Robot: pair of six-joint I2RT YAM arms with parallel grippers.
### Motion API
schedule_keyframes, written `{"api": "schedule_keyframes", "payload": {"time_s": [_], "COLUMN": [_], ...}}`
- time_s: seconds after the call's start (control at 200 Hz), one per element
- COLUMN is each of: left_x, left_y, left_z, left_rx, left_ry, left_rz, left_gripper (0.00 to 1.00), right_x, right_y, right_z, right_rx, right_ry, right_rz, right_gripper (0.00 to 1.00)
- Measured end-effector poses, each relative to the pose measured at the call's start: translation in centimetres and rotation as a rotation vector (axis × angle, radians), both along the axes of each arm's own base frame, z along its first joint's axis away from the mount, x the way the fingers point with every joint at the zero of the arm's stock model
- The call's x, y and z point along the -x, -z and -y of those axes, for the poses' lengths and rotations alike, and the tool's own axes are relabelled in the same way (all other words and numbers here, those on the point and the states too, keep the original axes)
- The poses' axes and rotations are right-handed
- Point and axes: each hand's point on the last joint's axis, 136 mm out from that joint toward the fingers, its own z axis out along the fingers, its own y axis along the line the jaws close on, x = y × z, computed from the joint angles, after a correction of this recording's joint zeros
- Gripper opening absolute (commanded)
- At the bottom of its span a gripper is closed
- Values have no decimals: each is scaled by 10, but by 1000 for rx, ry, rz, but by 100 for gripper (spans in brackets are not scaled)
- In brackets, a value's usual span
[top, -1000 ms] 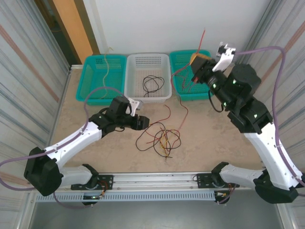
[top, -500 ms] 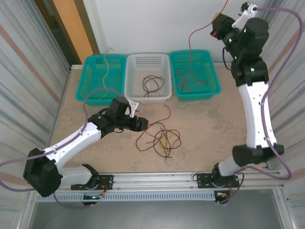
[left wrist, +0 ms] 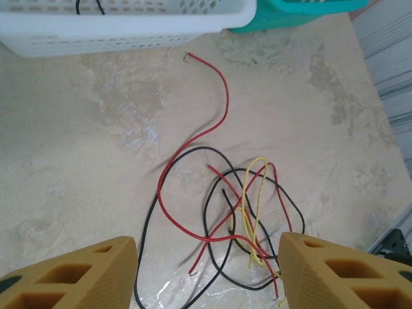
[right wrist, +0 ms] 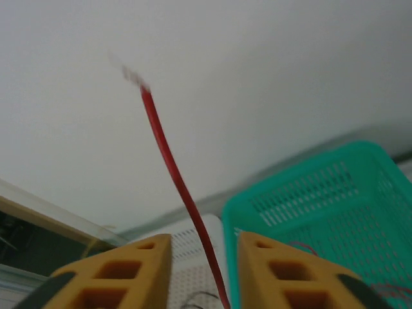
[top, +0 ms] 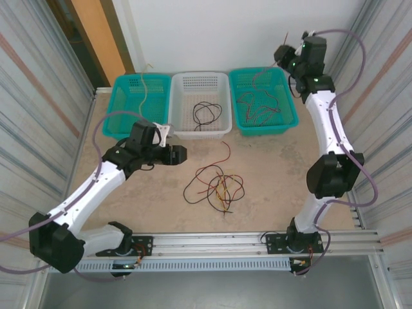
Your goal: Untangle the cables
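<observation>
Presently holding left gripper (left wrist: 207, 248) wide open, empty, over tangled cables (left wrist: 248, 206); poising right gripper (right wrist: 205, 241) high above green basket (top: 267, 129), red cable (right wrist: 168, 161) seemingly loose between parted jaws.

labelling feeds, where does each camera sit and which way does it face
Top external: above and behind the robot, looking down at the table; left pincer and right pincer show.
Left wrist: on the left arm, looking down at the cable tangle between its own open fingers.
Right wrist: raised, facing the back wall; red cable between its fingers, teal basket below.
Shared: top external and left wrist both show the cable tangle and white basket.
</observation>
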Motion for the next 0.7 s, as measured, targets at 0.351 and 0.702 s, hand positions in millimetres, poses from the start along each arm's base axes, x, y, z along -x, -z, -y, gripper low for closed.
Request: {"api": "schedule_keyframes", "payload": {"time_s": [0.351, 0.702], "left_x": [22, 14], "left_y": [42, 68], "left_z": [9, 92], "left_rx": [-22, -63], "left_ry": [42, 240], "left_rz": [-124, -159], "left_gripper": [60, 47], "right_x": [113, 301], "right_y": [117, 180], "right_z": [-26, -101], "right_rx": [70, 229], "right_ry": [-12, -230], "right_rz": [-341, -436], "right_gripper": [59, 58]}}
